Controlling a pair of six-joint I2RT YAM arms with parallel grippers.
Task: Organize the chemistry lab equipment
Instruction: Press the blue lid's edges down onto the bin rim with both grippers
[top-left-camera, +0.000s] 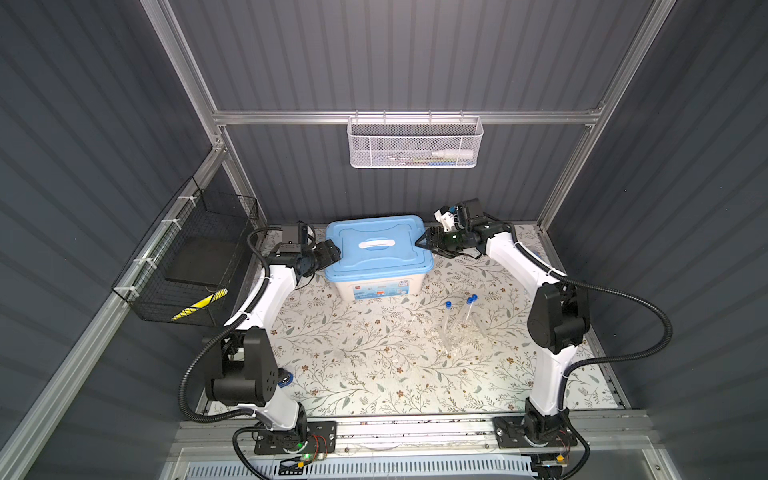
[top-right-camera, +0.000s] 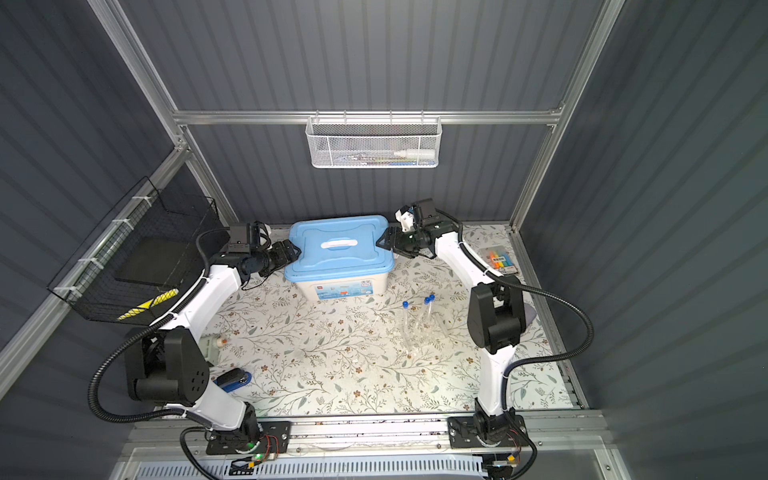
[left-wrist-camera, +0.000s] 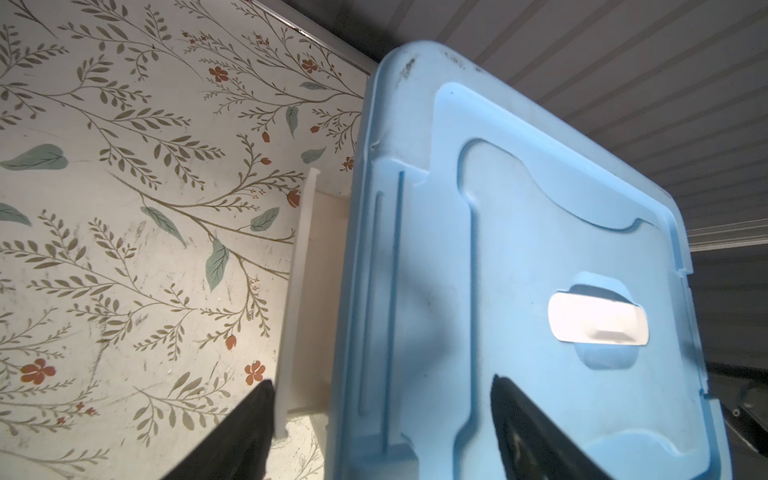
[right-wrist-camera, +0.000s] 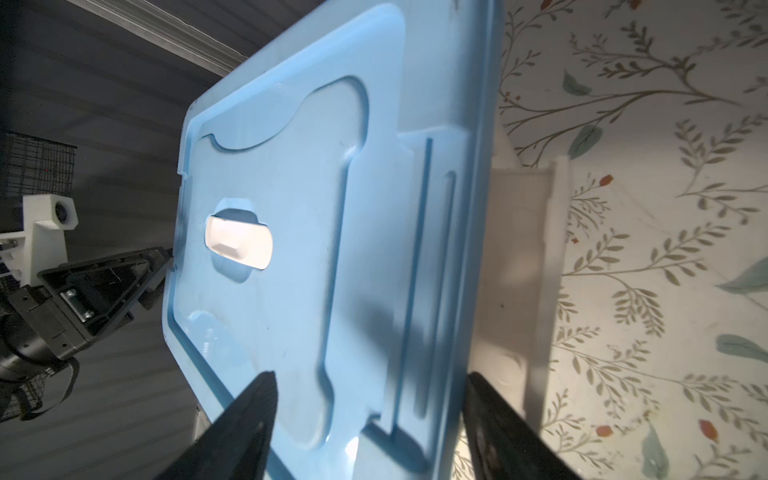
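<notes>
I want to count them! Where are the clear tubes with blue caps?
In both top views the clear blue-capped test tubes sit on the floral mat, right of the middle, in front of the white box with the light blue lid.

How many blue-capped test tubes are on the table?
3, grouped on the floral mat before the box: one test tube at left, two close together beside it. Others may be hidden.
</notes>
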